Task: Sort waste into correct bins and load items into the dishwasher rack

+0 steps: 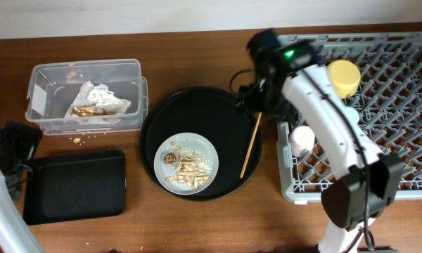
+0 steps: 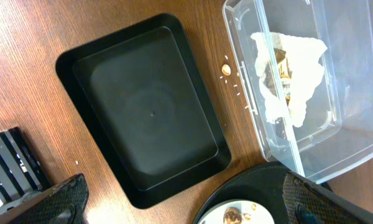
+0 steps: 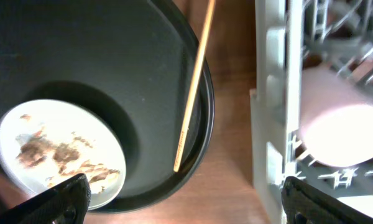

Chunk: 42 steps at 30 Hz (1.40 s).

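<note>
A crumpled white napkin point(image 1: 95, 100) with gold-brown bits lies in the clear tub point(image 1: 39, 74). The shallow black tray point(image 1: 76, 186) has nothing in it. A pale plate point(image 1: 188, 161) with rice and brown scraps point(image 1: 186, 174) sits in the large round tray. One wooden chopstick point(image 1: 250, 146) rests across that tray's right rim. In the grey rack point(image 1: 408, 105) are a yellow bowl point(image 1: 344, 76) and a pink cup point(image 1: 302, 138). My right gripper point(image 3: 186, 208) hangs open above the chopstick point(image 3: 193, 87), between the round tray and the rack. My left gripper point(image 2: 186, 211) is open over the table by the black tray point(image 2: 149, 112).
The large round black tray point(image 1: 197, 105) fills the middle of the table. A few crumbs point(image 1: 77, 140) lie on the wood between the tub and the black tray. My right arm point(image 1: 323, 119) crosses the rack's left edge. The rack wall point(image 3: 270, 93) stands right of the chopstick.
</note>
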{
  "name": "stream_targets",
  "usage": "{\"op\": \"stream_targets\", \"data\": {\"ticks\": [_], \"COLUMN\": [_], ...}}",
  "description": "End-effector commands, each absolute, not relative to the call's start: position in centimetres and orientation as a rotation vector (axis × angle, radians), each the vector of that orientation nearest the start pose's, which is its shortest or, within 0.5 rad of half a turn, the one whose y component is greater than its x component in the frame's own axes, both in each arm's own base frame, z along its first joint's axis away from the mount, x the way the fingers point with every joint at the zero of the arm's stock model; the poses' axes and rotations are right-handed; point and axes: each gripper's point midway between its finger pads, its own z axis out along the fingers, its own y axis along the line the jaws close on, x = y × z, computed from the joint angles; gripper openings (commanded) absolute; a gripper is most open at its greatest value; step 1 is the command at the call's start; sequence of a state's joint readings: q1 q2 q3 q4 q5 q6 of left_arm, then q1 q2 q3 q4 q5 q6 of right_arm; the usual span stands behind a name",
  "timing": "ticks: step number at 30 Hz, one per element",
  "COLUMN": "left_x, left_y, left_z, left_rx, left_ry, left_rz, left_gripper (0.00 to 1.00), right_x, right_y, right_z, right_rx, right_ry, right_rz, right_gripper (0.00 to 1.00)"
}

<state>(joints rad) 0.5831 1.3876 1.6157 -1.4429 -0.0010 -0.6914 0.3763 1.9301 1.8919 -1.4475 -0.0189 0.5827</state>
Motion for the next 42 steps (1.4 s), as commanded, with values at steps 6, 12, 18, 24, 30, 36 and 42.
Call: {"op": "stream_targets", "data": {"ticks": [6,12,18,24,30,36,42], "left_x": [23.5,23.5,23.5,23.5,23.5,23.5,23.5], "left_y": [15.8,15.8,15.8,15.8,15.8,15.8,15.8], "left_z": [25.8,25.8,25.8,25.8,25.8,25.8,25.8], "left_rx": [-1.643,-1.643,-1.643,-1.643,-1.643,-1.643,-1.643], "left_ry": [2.241,2.241,2.241,2.241,2.241,2.241,2.241], "left_rz": [-0.012,-0.012,-0.012,-0.012,-0.012,-0.012,-0.012], "left_gripper": [0.99,0.99,0.99,0.99,0.99,0.99,0.99], "right_x": [32.3,31.8,31.9,32.7,32.6,31.8,32.2], "right_y": [17.4,16.8,16.8,17.2,16.4,16.1,16.0], "right_z": [9.2,4.8,2.7,1.7,1.2,-0.1,0.2], "right_rx": [0.476,0.639,0.612,0.576,0.577,0.576,0.560], "right_ry": [3.084,3.059,3.044,3.004,2.990,3.001,2.999], "right_rz": [-0.036,-0.014,0.026,0.069,0.018,0.008,0.019], "right_gripper": [0.82,0.71,0.61,0.60,0.55,0.53,0.12]}}
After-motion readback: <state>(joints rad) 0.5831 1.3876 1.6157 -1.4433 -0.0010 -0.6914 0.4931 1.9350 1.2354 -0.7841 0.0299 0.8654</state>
